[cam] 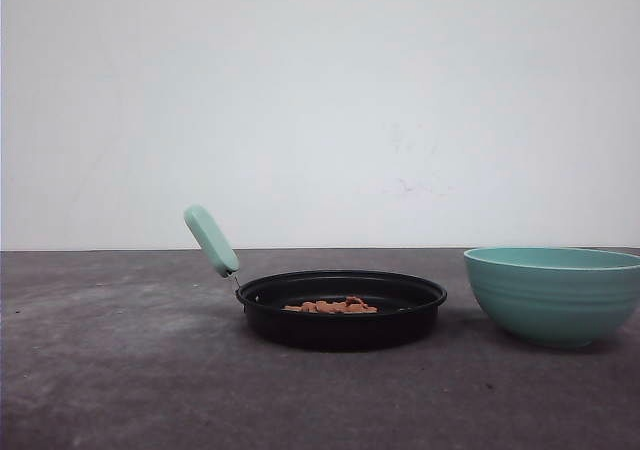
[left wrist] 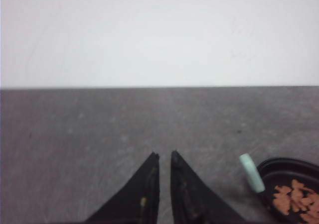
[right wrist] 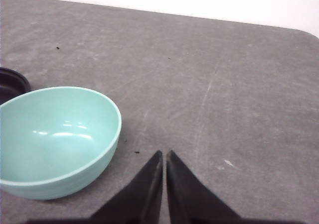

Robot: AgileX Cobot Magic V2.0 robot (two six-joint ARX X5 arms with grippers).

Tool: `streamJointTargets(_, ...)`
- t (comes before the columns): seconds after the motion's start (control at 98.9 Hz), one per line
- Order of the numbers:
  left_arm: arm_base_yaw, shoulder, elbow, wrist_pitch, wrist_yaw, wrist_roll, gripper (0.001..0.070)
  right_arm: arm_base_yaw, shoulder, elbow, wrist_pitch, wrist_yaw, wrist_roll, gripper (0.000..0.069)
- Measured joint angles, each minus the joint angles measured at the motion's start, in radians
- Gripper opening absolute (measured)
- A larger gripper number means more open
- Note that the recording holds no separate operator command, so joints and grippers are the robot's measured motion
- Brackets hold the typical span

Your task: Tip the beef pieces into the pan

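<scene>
The black pan (cam: 340, 315) rests on the grey table, its mint-green handle (cam: 211, 240) angled up to the left. Reddish-brown beef pieces (cam: 332, 306) lie inside it. In the left wrist view the pan (left wrist: 266, 171), its handle (left wrist: 251, 172) and the beef pieces (left wrist: 296, 200) sit off to one side of my left gripper (left wrist: 165, 155), which is shut and holds nothing. My right gripper (right wrist: 164, 153) is shut and holds nothing, just beside the teal bowl (right wrist: 55, 139). A sliver of the pan (right wrist: 11, 82) shows beyond the bowl.
The teal ribbed bowl (cam: 555, 292) stands right of the pan and looks empty inside. Bare grey tabletop (cam: 120, 370) stretches to the left and front. A white wall (cam: 320, 90) rises behind the table's far edge.
</scene>
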Motion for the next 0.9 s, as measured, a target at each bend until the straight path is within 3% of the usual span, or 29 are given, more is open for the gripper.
streamJointTargets(0.566,0.004,-0.001,-0.208,0.227,0.002,-0.082,0.0014,0.0,0.0,0.0,0.001,0.0,0.0,0.0011)
streamJointTargets(0.668,0.006,-0.001,-0.211,0.208,0.002,-0.106,0.0014,0.0,0.0,0.0,0.001,0.0,0.0,0.0011)
streamJointTargets(0.9,0.042,-0.002,-0.211,0.175,-0.006,-0.102,0.0014,0.0,0.0,0.0,0.001,0.0,0.0,0.0011)
